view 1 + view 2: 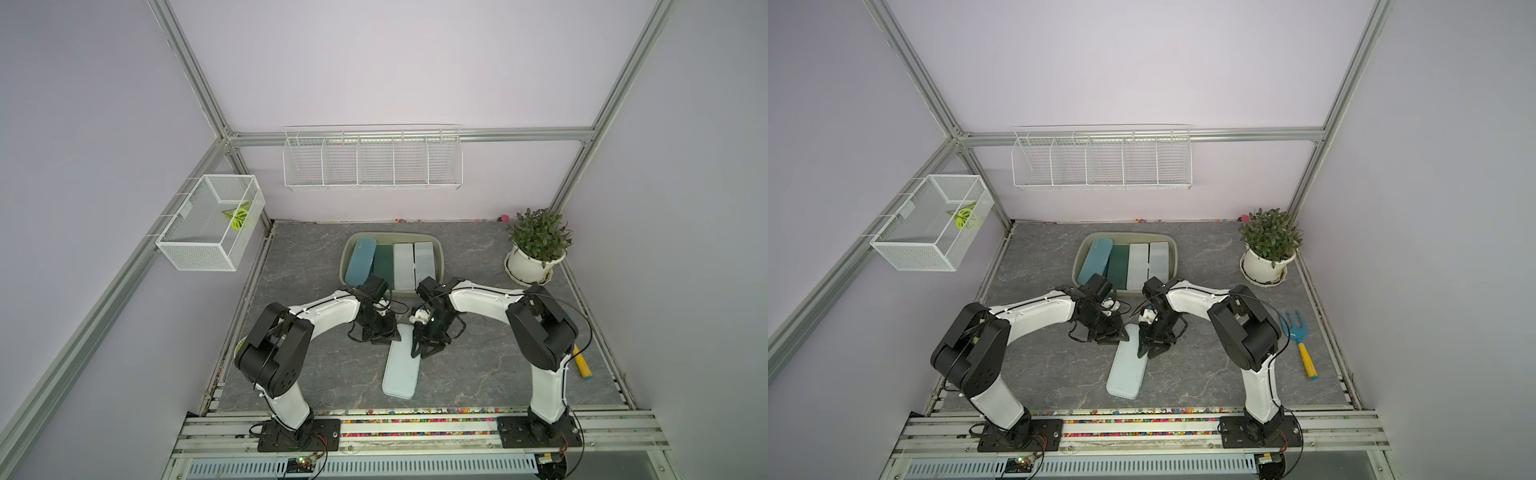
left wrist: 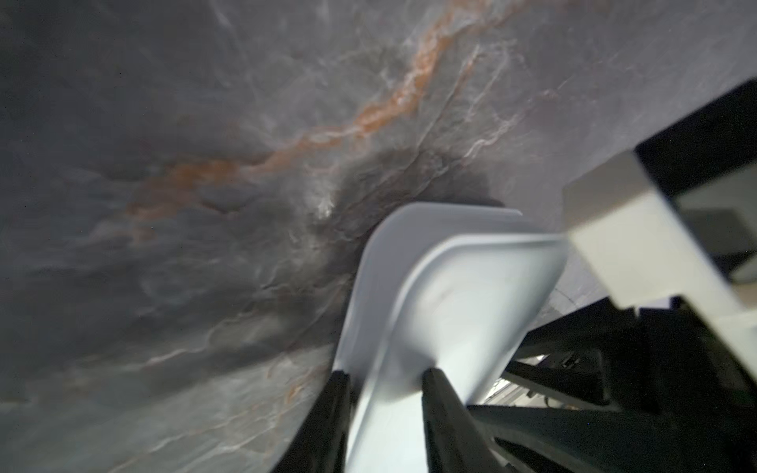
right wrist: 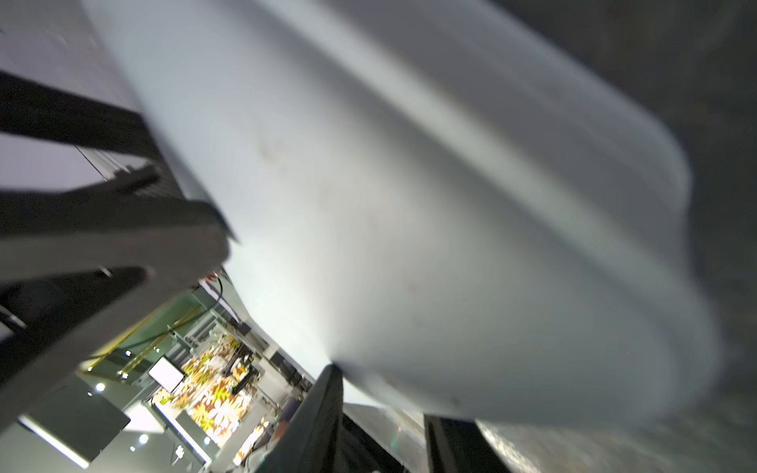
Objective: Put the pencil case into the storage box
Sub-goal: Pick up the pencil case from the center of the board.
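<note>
The left hand (image 2: pixel 385 376) and right hand (image 3: pixel 379 393) each clamp the case (image 1: pixel 400 365) at its far end, on the desk (image 1: pixel 311 353) just short of the box (image 1: pixel 399 235). Uneven lifting could twist it loose, and the box looks nearly full.

A potted plant (image 1: pixel 1268 245) stands at the far right corner, a blue hand fork (image 1: pixel 1300 345) nearer.

Both top views: soft even light, slight bowing at edges. My wrist views dimmer; pencil case (image 2: pixel 450 295) glares pale, motion-smeared, worst in right wrist view. Dark shadow on tabletop (image 2: pixel 205 123) just beyond pencil case's end.
</note>
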### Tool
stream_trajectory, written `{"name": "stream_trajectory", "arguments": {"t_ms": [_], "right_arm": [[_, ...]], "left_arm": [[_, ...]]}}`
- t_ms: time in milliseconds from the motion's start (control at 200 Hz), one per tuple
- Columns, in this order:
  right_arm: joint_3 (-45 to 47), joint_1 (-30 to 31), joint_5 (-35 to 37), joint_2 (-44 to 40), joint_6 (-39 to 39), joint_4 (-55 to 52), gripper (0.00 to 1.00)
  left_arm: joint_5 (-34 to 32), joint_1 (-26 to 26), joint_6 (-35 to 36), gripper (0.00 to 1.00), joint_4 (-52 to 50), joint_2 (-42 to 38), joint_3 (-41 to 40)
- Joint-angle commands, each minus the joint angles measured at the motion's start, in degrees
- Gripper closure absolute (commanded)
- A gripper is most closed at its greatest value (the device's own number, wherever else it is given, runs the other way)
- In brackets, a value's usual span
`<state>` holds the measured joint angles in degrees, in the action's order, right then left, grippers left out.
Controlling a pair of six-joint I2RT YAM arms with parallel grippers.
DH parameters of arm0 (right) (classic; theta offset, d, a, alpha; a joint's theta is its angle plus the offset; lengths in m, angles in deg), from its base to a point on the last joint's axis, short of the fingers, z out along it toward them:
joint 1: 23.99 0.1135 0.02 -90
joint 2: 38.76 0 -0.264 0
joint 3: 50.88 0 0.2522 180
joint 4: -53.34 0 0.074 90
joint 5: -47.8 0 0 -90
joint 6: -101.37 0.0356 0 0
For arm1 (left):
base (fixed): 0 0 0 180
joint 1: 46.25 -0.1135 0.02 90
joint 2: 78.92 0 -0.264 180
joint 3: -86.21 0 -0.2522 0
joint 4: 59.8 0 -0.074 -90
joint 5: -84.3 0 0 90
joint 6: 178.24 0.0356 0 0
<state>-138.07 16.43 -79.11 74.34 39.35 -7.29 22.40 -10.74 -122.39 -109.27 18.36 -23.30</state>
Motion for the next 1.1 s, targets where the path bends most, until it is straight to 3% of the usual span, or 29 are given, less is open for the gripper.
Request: {"name": "stream_trajectory", "arguments": {"t_ms": [0, 110, 255, 690, 910, 1100], "right_arm": [[0.23, 0.41, 5.99, -0.44, 1.86, 4.9, 0.52], [2.51, 0.44, 5.61, -3.09, 3.1, 4.17, 0.42], [6.83, 0.37, 3.0, -5.39, 5.82, 6.79, 0.39], [14.06, 0.41, -7.53, -0.32, 17.38, 28.01, 0.49], [17.41, 0.47, -12.54, 2.11, 23.17, 40.55, 0.55], [19.05, 0.52, -17.62, 1.0, 28.19, 52.91, 0.55]], "left_arm": [[-1.97, 0.35, 1.94, 0.5, -1.65, -5.0, -1.57], [-1.83, 0.53, 2.39, 0.4, -4.64, -12.46, -5.59], [-1.99, 0.53, 3.89, 0.33, -6.39, -19.41, -10.98], [2.18, 0.62, 0.83, 0.34, 11.7, -8.61, -19.45], [7.82, 0.7, -2.3, 0.38, 22.35, -12.79, -25.27], [8.08, 0.7, -4.91, 0.39, 27.42, -21.12, -28.64]]}}
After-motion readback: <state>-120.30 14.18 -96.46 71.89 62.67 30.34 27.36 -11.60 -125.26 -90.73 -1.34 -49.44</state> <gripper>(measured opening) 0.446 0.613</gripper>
